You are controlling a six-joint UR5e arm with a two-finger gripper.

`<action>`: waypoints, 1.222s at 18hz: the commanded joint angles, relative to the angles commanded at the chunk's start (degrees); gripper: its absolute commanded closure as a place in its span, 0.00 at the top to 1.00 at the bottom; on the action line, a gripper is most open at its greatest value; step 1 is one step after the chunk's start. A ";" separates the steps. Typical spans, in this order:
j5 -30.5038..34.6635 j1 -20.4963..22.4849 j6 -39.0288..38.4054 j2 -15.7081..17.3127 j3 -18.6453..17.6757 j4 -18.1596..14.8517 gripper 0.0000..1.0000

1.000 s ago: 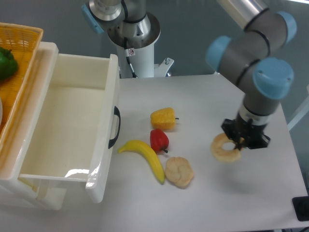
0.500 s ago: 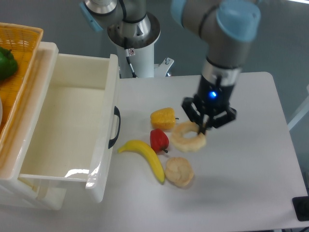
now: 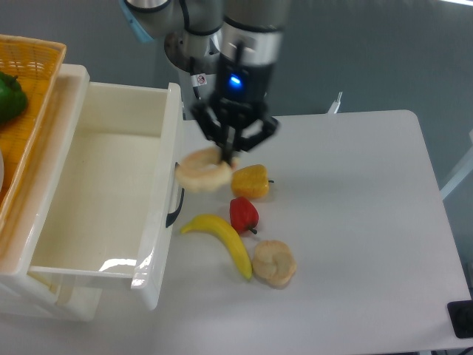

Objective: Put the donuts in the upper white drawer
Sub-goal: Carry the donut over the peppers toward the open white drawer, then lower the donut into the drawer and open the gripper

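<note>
Camera: white table [image 3: 355, 244]; grey-blue wall [image 3: 369, 52] behind

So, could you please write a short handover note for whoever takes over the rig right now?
Pincer: shut on the ring donut, carried in the air right at the front wall of the upper white drawer, above its black handle; not yet over the inside.
Bun donut: lies on the table at the lower end of the banana, untouched.
Drawer: pulled open; no donut shows in it.
Done: first donut picked up and brought to the drawer.
Left: move it over the drawer, release it, then fetch the bun donut and place it there too.
</note>
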 joint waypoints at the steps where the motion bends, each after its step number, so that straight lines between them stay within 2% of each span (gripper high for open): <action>1: 0.09 -0.88 -0.27 -0.26 0.00 0.09 0.00; 5: 1.31 -4.31 -0.27 -3.42 -0.09 1.58 0.00; 7: 2.20 -5.72 -0.36 -5.27 0.00 2.90 0.05; 8: 2.37 -6.25 -0.27 -5.88 0.00 3.42 0.13; 10: 2.46 -7.39 -0.18 -6.94 0.17 4.30 0.36; 11: 3.07 -8.00 -0.01 -7.47 0.52 4.39 0.56; 12: 4.64 -8.62 0.08 -7.82 0.61 4.48 1.00; 16: 8.96 -12.57 -0.36 -8.44 0.62 4.05 1.00; 22: 8.97 -13.80 -1.67 -8.18 0.53 3.78 1.00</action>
